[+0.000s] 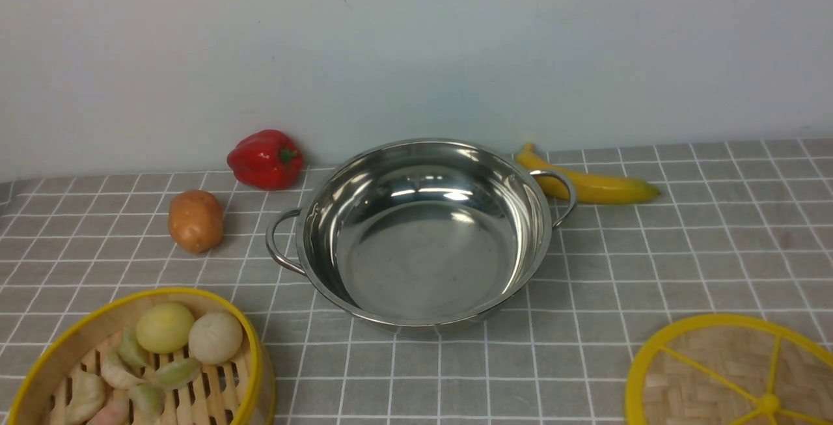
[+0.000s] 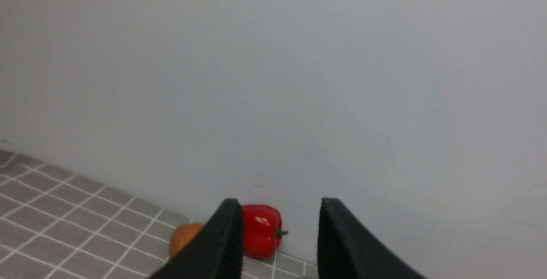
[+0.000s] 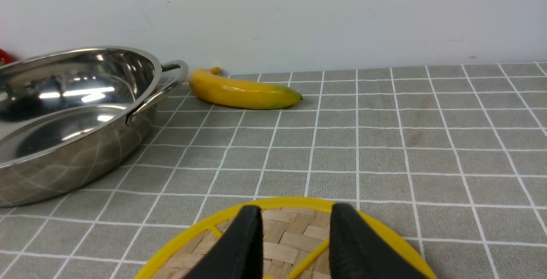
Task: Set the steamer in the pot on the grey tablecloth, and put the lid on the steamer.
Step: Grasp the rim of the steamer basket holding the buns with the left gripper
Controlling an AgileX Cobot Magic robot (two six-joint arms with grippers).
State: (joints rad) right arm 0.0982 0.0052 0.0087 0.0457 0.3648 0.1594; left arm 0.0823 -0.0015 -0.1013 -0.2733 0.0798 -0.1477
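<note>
Fig: step 1 not begun – round bamboo yellow-rimmed steamer (image 1: 71, 340) w/ toy buns front-left on grey grid tablecloth (image 1: 683, 236), apart from empty shiny steel pot (image 1: 423, 256); flat woven yellow-spoked lid (image 1: 716, 366) front-right; L gripper (image 2: 280, 204), R gripper (image 3: 295, 210) both spread, empty; next prob. L grips steamer rim, lifts level

Grey tablecloth (image 1: 716, 230), pot (image 1: 423, 243), steamer (image 1: 156, 292), lid (image 1: 729, 373), red pepper (image 1: 263, 159), potato (image 1: 195, 220), banana (image 1: 592, 184)

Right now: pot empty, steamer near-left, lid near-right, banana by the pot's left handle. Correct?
One slip: the banana lies by the right handle of the pot, not the left; the front view shows it. Pot empty, steamer near-left, lid near-right: correct.
</note>
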